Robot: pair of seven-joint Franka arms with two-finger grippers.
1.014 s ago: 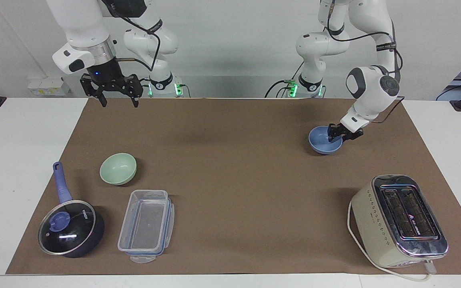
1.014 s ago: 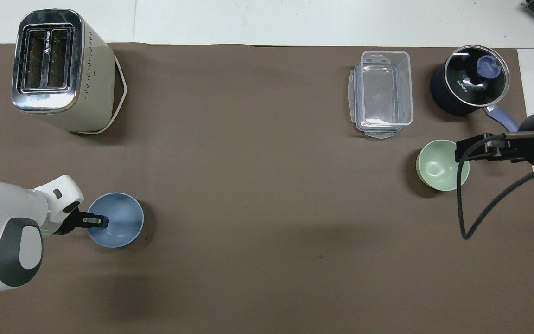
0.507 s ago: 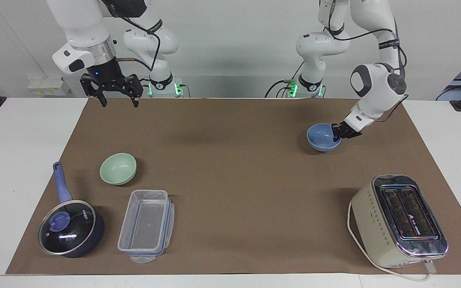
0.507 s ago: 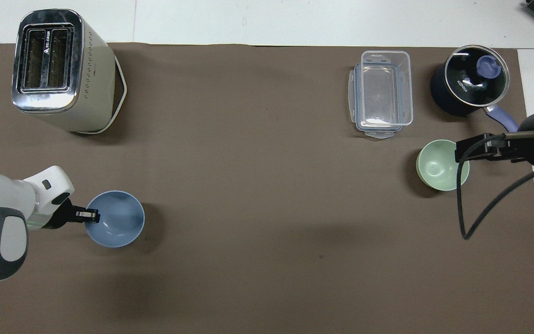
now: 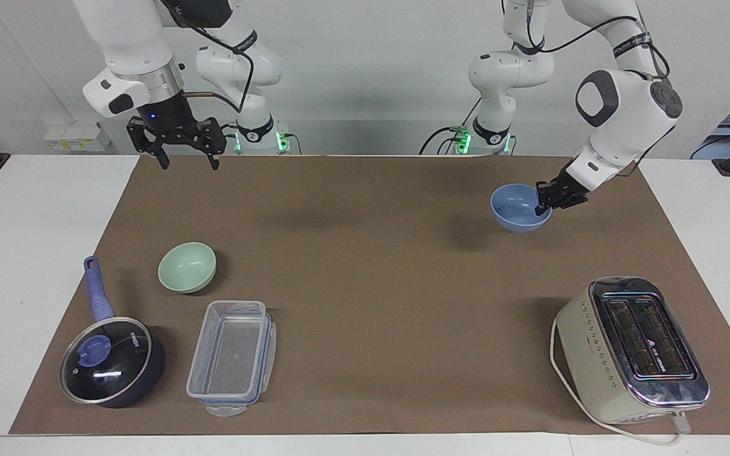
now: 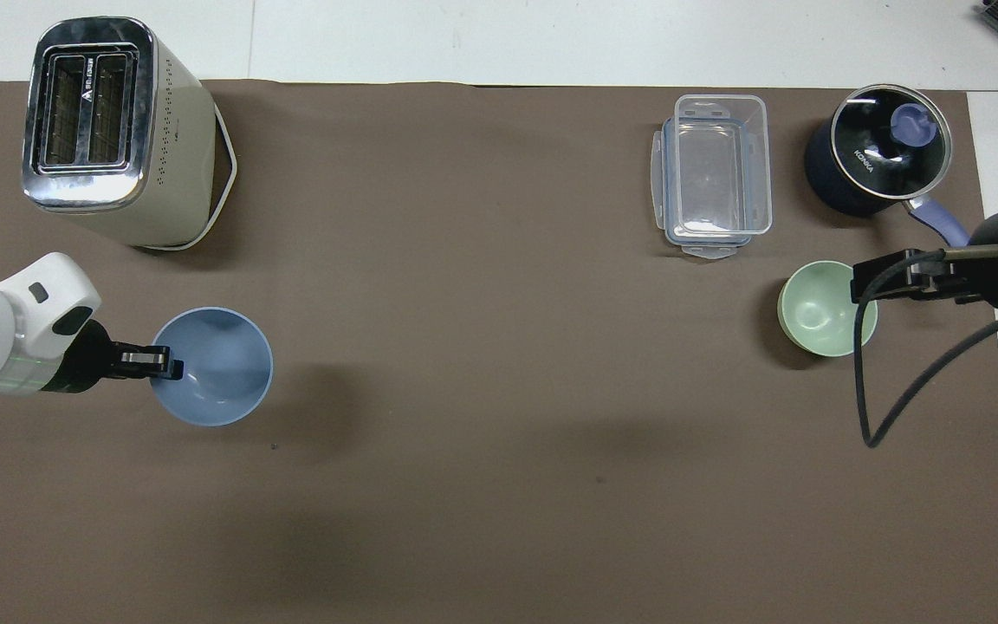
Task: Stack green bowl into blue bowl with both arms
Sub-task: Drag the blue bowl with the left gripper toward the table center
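The blue bowl [image 5: 517,209] hangs tilted above the brown mat at the left arm's end of the table, its shadow on the mat below it. My left gripper [image 5: 545,204] is shut on its rim; both show in the overhead view, the bowl [image 6: 217,377] and the gripper [image 6: 168,364]. The green bowl [image 5: 186,267] sits upright on the mat at the right arm's end, also in the overhead view [image 6: 819,308]. My right gripper [image 5: 190,166] is open and empty, waiting high in the air. From overhead this gripper [image 6: 861,282] overlaps the green bowl's edge.
A cream toaster [image 5: 634,348] stands farther from the robots than the blue bowl. A clear plastic container [image 5: 232,354] and a dark lidded pot with a blue handle [image 5: 108,367] sit farther out than the green bowl. The brown mat [image 5: 371,285] covers the table's middle.
My left gripper has lifted the blue bowl off the mat and tilted it. The right arm and the green bowl have not moved.
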